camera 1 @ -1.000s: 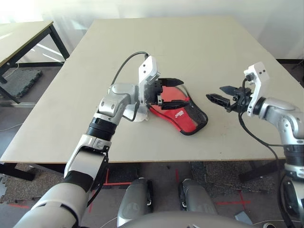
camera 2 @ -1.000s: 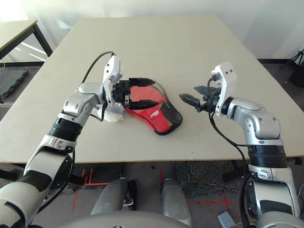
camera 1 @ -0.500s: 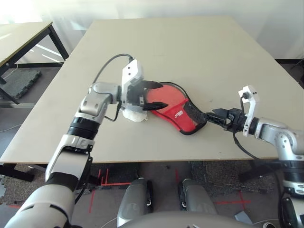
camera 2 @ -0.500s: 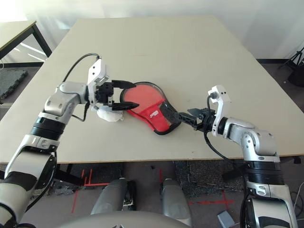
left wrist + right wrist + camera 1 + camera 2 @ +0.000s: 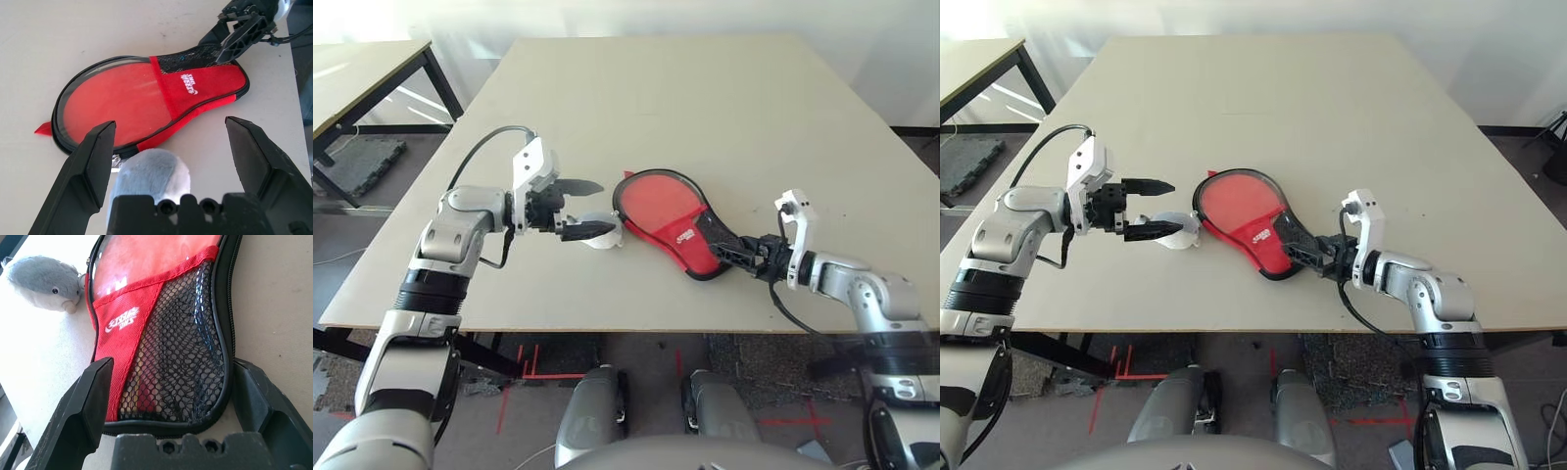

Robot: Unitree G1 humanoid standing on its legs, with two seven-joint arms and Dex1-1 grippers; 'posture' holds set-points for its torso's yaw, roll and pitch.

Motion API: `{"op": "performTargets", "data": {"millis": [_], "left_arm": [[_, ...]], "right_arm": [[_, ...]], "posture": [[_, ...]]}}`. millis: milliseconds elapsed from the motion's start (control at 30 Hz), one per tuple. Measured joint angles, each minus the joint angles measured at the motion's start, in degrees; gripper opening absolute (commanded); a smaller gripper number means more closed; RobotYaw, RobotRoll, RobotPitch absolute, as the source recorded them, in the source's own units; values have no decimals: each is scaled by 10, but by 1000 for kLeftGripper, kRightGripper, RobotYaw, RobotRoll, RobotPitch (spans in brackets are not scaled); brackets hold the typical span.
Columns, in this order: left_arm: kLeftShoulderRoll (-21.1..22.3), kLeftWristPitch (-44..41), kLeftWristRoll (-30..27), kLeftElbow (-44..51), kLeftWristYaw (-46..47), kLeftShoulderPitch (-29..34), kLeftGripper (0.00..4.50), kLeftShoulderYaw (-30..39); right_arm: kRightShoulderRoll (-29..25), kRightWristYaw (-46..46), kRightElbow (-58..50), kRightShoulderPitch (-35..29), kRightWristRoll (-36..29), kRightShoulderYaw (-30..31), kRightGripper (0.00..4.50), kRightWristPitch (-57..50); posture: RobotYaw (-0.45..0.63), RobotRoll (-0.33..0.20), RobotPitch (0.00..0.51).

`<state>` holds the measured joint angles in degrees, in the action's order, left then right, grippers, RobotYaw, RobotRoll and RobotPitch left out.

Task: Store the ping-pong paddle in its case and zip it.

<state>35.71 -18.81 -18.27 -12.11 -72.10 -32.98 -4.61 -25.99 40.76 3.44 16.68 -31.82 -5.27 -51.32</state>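
Right gripper (image 5: 1304, 257) nearest, low over the table (image 5: 724, 108), black fingers spread wide either side of the case's (image 5: 677, 223) narrow handle end, not pinching it. Case lies flat mid-table: paddle shape, red fabric, black zipper rim, black mesh pocket (image 5: 183, 362) over the handle end, clear shiny window over the round part. Ping-pong paddle (image 5: 115, 103) inside, its red face showing through that window; something red and pale shows behind the mesh, likely the handle. White logo (image 5: 189, 84) on the red band, letters too small to read. Small red tab (image 5: 44, 129) pokes out at the round end.

Soft grey-blue plush pouch (image 5: 44, 283), rounded, with a dark bead eye, sits just beside the round end. Left gripper (image 5: 584, 207) hovers over it, fingers apart, holding nothing.

Since a second ago: left gripper has pulled away left off the case, uncovering the round part; right gripper has dropped from mid-air down to the handle end. Both stayed wide open.

Table top is smooth pale beige board. A second table (image 5: 362, 64) stands far left.
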Motion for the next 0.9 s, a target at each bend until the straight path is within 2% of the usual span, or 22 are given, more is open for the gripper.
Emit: {"op": "performTargets", "data": {"millis": [33, 133, 333, 433, 467, 900], "left_arm": [[0, -1, 0, 0, 0, 0, 4500, 0], [0, -3, 0, 0, 0, 0, 4500, 0], [-1, -3, 0, 0, 1, -1, 4500, 0], [-3, -3, 0, -1, 1, -2, 4500, 0], [-4, -2, 0, -1, 2, -2, 4500, 0], [-10, 10, 3, -20, 1, -7, 4500, 0]], "right_arm": [[2, 0, 1, 0, 0, 0, 4483, 0], [8, -7, 8, 4, -1, -5, 3615, -7], [8, -14, 11, 0, -4, -13, 1256, -37], [3, -14, 7, -9, -11, -20, 223, -43], [-1, -14, -1, -15, -15, -23, 29, -48], [-45, -11, -99, -95, -77, -51, 29, -117]], "posture": [[89, 0, 66], [86, 0, 65], [84, 0, 63], [82, 0, 62], [81, 0, 61], [56, 0, 56]]}}
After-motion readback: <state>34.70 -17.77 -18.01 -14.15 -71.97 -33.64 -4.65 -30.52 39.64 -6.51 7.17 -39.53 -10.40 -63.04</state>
